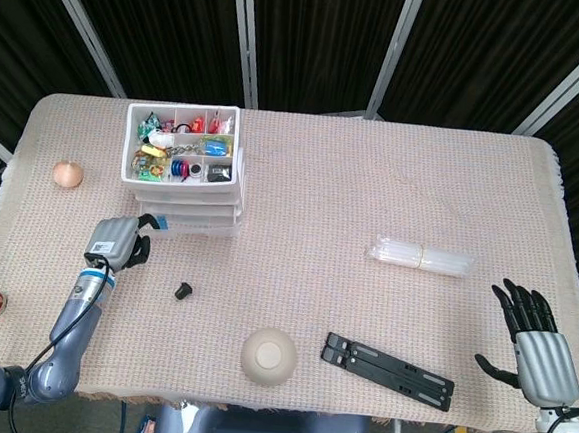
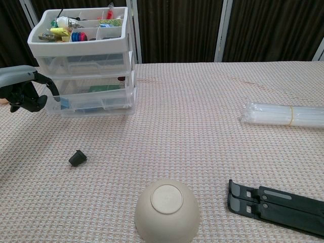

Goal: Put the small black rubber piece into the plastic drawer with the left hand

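The plastic drawer is standing partly pulled out, with the left hand hooking a finger on its front. The rubber piece is lying untouched on the cloth, near but apart from those fingers, so picking and dropping are remaining. Only the head view is showing the right hand, resting spread and empty.

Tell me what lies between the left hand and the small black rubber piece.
Only bare tablecloth separates the left hand from the rubber piece, shown in the head view.
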`<state>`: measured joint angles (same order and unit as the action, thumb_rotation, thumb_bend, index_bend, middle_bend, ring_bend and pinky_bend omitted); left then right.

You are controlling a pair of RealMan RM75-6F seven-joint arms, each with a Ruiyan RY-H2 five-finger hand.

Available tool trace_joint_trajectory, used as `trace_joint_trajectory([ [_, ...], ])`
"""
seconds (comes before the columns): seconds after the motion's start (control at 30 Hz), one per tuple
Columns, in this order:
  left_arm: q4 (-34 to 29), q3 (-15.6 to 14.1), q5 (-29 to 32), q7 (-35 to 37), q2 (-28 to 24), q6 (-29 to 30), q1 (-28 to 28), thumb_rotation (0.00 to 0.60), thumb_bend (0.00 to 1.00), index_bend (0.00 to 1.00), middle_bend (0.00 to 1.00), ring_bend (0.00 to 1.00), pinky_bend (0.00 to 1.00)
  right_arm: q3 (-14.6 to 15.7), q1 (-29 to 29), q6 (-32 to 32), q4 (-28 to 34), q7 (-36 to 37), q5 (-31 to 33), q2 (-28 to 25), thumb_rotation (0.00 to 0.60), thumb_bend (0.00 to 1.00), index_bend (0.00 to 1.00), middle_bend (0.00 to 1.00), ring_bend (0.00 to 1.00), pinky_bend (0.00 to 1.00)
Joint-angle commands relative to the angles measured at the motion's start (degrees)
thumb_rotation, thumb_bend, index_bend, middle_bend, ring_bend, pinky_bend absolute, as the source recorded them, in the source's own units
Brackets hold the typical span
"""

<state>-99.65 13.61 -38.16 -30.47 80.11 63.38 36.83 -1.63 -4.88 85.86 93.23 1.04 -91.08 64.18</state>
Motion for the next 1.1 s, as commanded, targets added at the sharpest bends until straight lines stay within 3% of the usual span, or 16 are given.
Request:
trace_joint_trajectory([
  [0.03, -1.2, -0.5, -0.4, 0.9, -0.4, 0.1, -0.5, 0.6, 0.69, 0.39, 0.97, 0.88, 0.71, 0.0, 0.0, 0.0, 0.0, 0.0, 0.0, 0.0, 0.6, 0.06, 0.06, 0.0, 0.0, 0.0],
  [0.6, -7.1, -4.8, -7.8, 5.9, -3.8, 1.0, -3.8, 0.6, 0.69, 0.39, 0.97, 0.88, 0.71, 0.1, 0.0, 0.1, 0.2, -0.2, -0.2, 0.1, 0.6, 0.06, 0.06, 0.0, 0.0, 0.0],
  [0.8, -6.9, -5.9, -10.9, 5.6, -4.2, 2.7, -4.4, 0.6, 0.68, 0.32, 0.95, 0.86, 0.7, 0.0, 0.0, 0.1, 0.2, -0.3, -0.1, 0.1, 0.6, 0.06, 0.06, 0.0, 0.0, 0.0],
  [0.9, -6.0, -6.8, -14.6, 4.5, -4.0, 5.0, -4.9, 0.6, 0.58, 0.24, 0.91, 0.82, 0.69, 0.0, 0.0, 0.1, 0.2, -0.3, -0.2, 0.2, 0.6, 0.06, 0.06, 0.0, 0.0, 0.0],
  [1.1, -4.6, -8.5, -22.1, 3.6, -4.6, 9.1, -6.3, 0.6, 0.25, 0.18, 0.79, 0.71, 0.6, 0.0, 0.0, 0.1, 0.1, -0.3, -0.2, 0.2, 0.6, 0.06, 0.06, 0.0, 0.0, 0.0],
])
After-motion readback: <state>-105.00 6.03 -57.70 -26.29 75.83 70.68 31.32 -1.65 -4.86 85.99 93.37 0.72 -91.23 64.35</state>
